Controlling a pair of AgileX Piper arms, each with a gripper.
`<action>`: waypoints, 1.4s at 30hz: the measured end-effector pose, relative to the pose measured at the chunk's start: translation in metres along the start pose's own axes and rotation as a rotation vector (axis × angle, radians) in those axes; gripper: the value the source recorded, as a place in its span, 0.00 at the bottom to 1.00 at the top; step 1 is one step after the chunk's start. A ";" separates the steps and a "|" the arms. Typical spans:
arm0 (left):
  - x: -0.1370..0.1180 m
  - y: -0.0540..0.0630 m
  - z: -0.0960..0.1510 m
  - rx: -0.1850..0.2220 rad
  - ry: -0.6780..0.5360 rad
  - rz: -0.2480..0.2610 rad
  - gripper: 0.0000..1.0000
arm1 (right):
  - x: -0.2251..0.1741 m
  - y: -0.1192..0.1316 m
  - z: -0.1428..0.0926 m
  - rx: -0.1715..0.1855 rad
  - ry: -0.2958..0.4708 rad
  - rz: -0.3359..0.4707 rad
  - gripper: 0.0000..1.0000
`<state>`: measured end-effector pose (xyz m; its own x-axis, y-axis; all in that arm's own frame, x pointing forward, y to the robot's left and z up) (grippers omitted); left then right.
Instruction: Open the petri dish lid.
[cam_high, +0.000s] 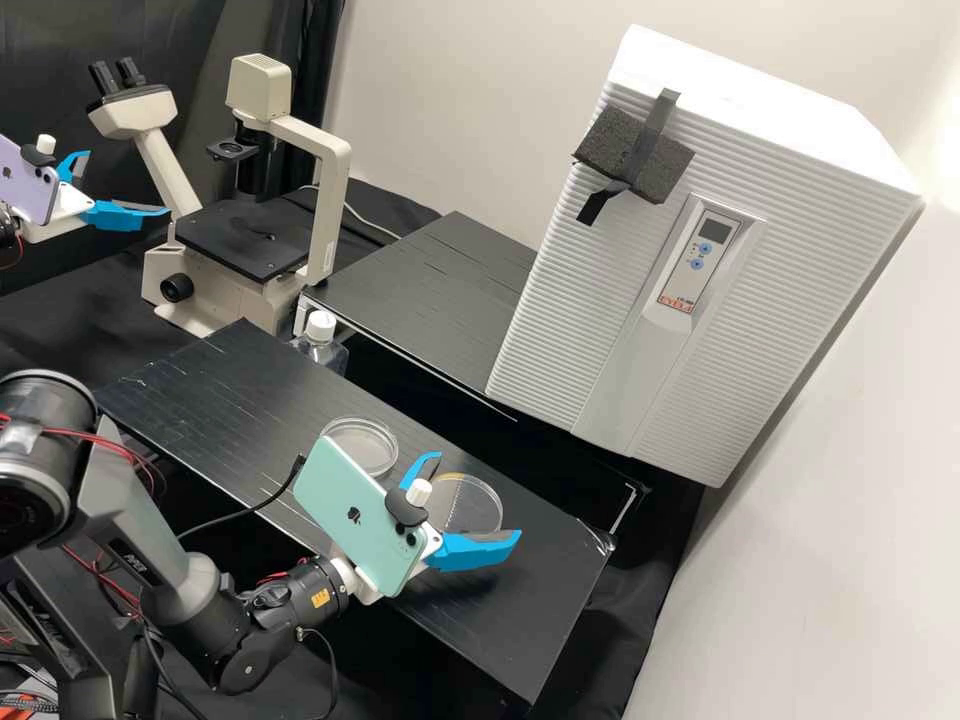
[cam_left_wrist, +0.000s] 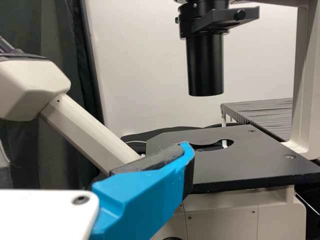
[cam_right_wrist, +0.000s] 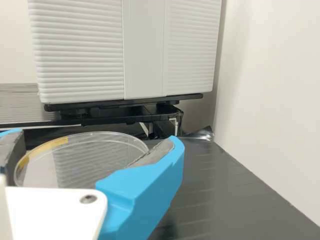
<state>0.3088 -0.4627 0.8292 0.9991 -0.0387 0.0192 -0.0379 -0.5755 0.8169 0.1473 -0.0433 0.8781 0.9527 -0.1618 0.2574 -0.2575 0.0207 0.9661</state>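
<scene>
The right end effector (cam_high: 478, 495), the nearer one, is closed and seems to be holding something. At its twelve o'clock, between its tips, the petri dish (cam_right_wrist: 92, 156) is held just above the desk (cam_high: 185, 400).

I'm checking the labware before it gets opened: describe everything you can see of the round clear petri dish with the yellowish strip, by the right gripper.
The round, shallow, clear petri dish looks like plastic or glass. A yellowish strip follows part of its rim, and pale ribbed reflections show on its face. It appears to be held just above the black bench, between the blue fingers of the right gripper. Whether its lid is seated, I cannot tell.
</scene>
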 end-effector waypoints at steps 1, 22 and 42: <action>0.000 0.000 0.000 0.000 0.000 0.000 1.00 | 0.000 0.000 0.001 0.001 -0.003 -0.003 0.00; 0.000 0.000 0.000 0.000 0.000 0.000 1.00 | 0.002 -0.007 0.010 -0.004 -0.037 -0.054 1.00; 0.000 0.000 0.000 0.000 0.000 0.000 1.00 | 0.001 -0.005 0.015 0.036 -0.052 -0.052 1.00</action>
<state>0.3088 -0.4627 0.8292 0.9991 -0.0387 0.0192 -0.0379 -0.5755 0.8169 0.1469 -0.0582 0.8732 0.9554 -0.2131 0.2045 -0.2145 -0.0247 0.9764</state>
